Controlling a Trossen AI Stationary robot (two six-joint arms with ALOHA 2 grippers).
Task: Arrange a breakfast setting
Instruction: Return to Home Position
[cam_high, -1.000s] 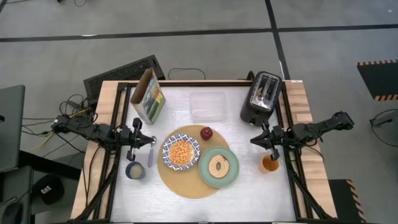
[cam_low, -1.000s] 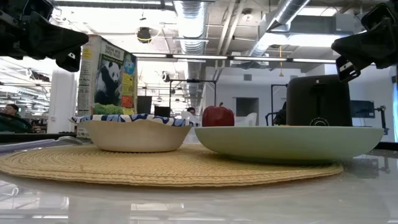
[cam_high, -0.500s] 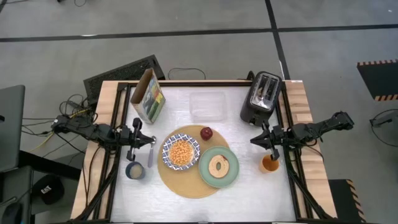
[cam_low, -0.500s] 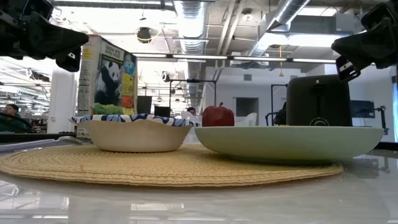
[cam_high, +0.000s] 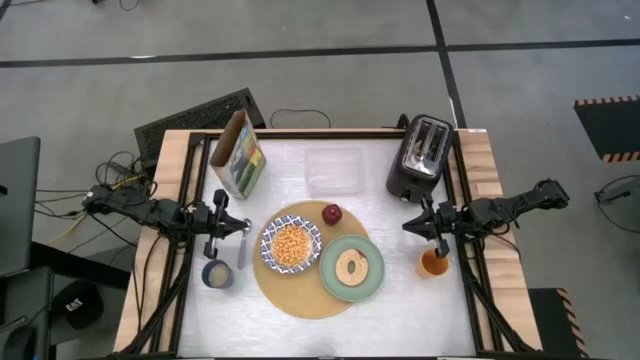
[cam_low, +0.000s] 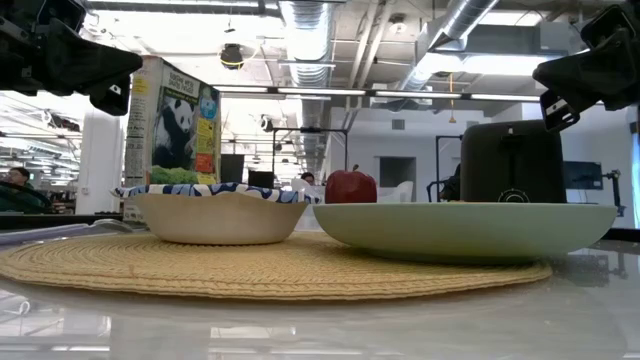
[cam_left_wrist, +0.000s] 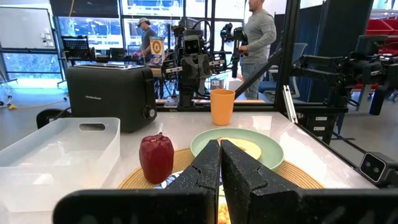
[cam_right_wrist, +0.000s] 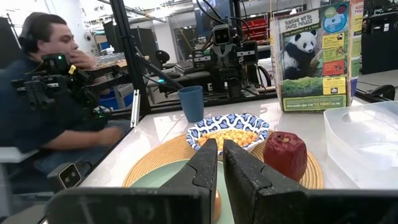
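The round tan mat lies at the table's middle. On it stand the blue-and-white bowl with cereal and the pale green plate with the bagel half. The red apple sits at the mat's far edge. The spoon lies on the table left of the bowl. The panda cereal box stands at the far left. My left gripper hovers shut at the left edge, above the spoon's far end. My right gripper hovers shut at the right edge.
A black toaster stands at the far right and a clear plastic container at the far middle. A blue cup stands near left, an orange cup near right. People show in the room beyond the table.
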